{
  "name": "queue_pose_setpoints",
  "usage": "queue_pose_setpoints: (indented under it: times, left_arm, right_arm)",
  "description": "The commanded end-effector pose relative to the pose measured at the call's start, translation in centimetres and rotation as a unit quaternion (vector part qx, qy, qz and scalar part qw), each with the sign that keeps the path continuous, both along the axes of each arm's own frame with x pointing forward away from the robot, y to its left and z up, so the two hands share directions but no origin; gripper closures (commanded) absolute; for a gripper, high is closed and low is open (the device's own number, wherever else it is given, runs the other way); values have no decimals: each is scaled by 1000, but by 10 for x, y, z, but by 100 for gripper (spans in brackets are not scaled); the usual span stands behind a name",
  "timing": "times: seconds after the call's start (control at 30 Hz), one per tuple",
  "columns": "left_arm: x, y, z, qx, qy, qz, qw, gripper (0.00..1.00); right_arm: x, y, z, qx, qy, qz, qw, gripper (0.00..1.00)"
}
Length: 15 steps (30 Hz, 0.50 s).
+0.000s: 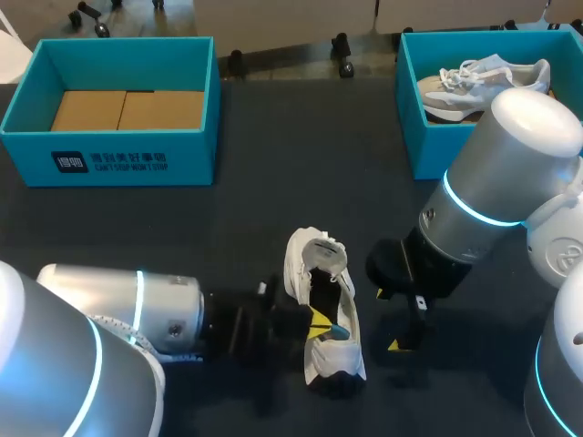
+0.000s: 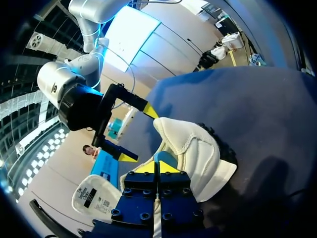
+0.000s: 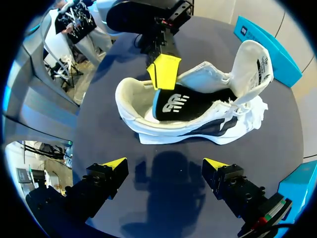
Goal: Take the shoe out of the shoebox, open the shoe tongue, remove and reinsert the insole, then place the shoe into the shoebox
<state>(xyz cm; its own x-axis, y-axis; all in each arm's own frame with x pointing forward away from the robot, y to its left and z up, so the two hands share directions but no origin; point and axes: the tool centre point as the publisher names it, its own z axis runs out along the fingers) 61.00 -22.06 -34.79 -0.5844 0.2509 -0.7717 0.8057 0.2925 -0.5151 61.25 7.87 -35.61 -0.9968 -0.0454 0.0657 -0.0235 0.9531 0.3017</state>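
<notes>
A white shoe (image 1: 321,360) lies on the dark table between my two arms, its tongue (image 1: 317,250) folded back. Its black insole (image 3: 183,101) with a blue edge shows inside, lifted at the heel. My left gripper (image 1: 319,320) reaches into the heel opening and is shut on the insole's blue edge (image 2: 161,157), as the right wrist view also shows with the left gripper (image 3: 164,69) pinching it. The right gripper (image 1: 390,319) hangs open just right of the shoe, nothing between its fingers. In its own view the right gripper (image 3: 164,164) stands wide, the shoe (image 3: 198,131) ahead of it.
A teal shoebox (image 1: 109,159) with a cardboard floor sits at the back left. A second teal shoebox (image 1: 410,118) at the back right holds another white shoe (image 1: 483,77). Bare dark table lies between the boxes and the shoe.
</notes>
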Motion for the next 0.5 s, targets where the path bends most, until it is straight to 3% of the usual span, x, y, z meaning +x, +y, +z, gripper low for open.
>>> queue_pose_setpoints:
  times: [0.03, 0.07, 0.13, 0.27, 0.5]
  left_arm:
    - [0, -5, 1, -1, 5, -4, 1000, 100]
    - [-2, -4, 3, -2, 5, -8, 1000, 97]
    - [-6, -1, 7, -4, 6, -15, 1000, 82]
    - [-9, 7, 15, -5, 6, -20, 1000, 71]
    - [-11, 18, 30, 8, 12, -29, 999, 66]
  right_arm:
    - [0, 0, -1, 0, 0, 0, 1000, 0]
    - [0, 0, -1, 0, 0, 0, 1000, 0]
    - [0, 0, -1, 0, 0, 0, 1000, 0]
    - [0, 0, -1, 0, 0, 0, 1000, 0]
    - [0, 0, -1, 0, 0, 0, 1000, 0]
